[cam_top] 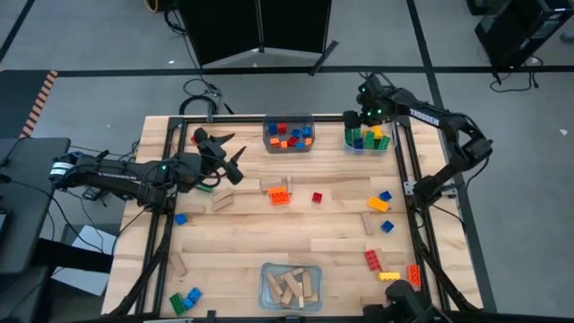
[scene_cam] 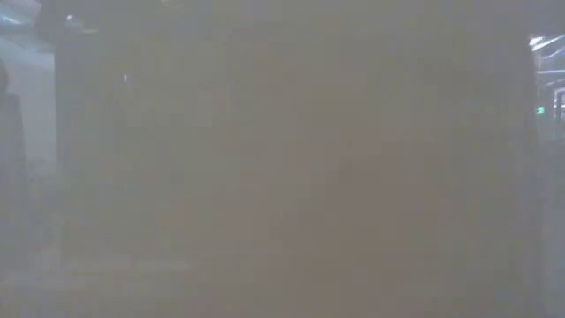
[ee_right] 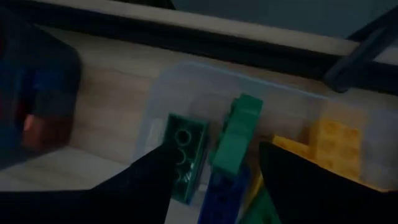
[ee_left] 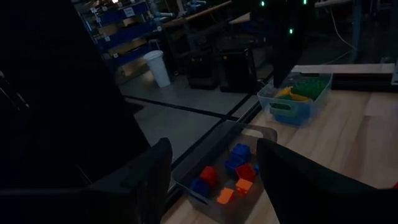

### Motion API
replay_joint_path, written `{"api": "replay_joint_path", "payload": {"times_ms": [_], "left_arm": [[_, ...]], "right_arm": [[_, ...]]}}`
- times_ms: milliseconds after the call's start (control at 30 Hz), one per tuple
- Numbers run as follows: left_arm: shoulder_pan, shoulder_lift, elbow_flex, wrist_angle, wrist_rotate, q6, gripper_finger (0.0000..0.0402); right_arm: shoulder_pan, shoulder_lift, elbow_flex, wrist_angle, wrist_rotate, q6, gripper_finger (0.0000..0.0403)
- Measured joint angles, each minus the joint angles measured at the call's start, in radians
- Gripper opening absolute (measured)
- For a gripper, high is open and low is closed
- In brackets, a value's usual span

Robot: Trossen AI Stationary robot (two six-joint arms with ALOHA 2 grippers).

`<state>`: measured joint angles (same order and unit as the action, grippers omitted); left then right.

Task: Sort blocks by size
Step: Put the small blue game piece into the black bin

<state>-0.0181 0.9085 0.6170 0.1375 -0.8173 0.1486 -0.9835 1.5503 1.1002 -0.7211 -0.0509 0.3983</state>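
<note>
The right claw [cam_top: 366, 119] hangs over the clear bin [cam_top: 387, 144] at the far right corner of the tabletop [cam_top: 332, 224], its two dark fingers [ee_right: 155, 174] spread apart with nothing between them. Directly under it, inside that bin, lie the larger bricks: a dark green brick [ee_right: 185, 155] leaning against the bin wall beside one finger, a lighter green brick [ee_right: 239, 134] lying in the gap between the fingers, a blue brick [ee_right: 224, 190] below that, and a yellow brick [ee_right: 336, 146] to the far side of the other finger.

The left claw [cam_top: 235, 160] is raised over the left part of the tabletop, near the middle far bin [cam_top: 288, 144], also held wide and empty. Ahead of it in the left wrist view sits that bin with its small red, blue and orange bricks [ee_left: 239, 168].

The rest of the blocks are scattered over the tabletop: an orange brick [cam_top: 280, 196] and a small red brick [cam_top: 317, 197] near the centre, blue and yellow pieces [cam_top: 381, 201] toward the right, red and orange ones [cam_top: 373, 260] along the near right edge, green and blue ones [cam_top: 184, 299] at the near left corner. The near middle bin [cam_top: 265, 274] holds tan wooden blocks [cam_top: 291, 287] (a few more lie loose on the wood). The low view is fogged over and shows nothing usable.
</note>
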Motion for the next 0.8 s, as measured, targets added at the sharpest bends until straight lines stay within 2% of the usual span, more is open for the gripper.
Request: {"api": "replay_joint_path", "payload": {"times_ms": [233, 300, 433, 633, 800], "left_arm": [[0.000, -0.017, 0.000, -0.011, 0.018, 0.003, 0.0241], [0.000, -0.023, 0.000, -0.020, 0.044, 0.003, 0.0241], [0.000, -0.057, 0.001, -0.075, 0.111, 0.003, 0.0241], [0.000, -0.106, 0.001, -0.176, 0.204, 0.003, 0.0241], [-0.002, -0.111, 0.007, -0.249, 0.316, 0.000, 0.0241]], "right_arm": [[0.021, -0.118, 0.083, -0.186, -0.001, 0.058, 0.0238], [0.051, -0.173, 0.083, -0.257, 0.004, 0.085, 0.0238], [0.160, -0.302, 0.077, -0.381, 0.091, 0.185, 0.0239], [0.457, -0.547, -0.030, -0.396, 0.208, 0.523, 0.0236], [0.818, -0.678, -0.159, -0.329, 0.356, 0.865, 0.0235]]}}
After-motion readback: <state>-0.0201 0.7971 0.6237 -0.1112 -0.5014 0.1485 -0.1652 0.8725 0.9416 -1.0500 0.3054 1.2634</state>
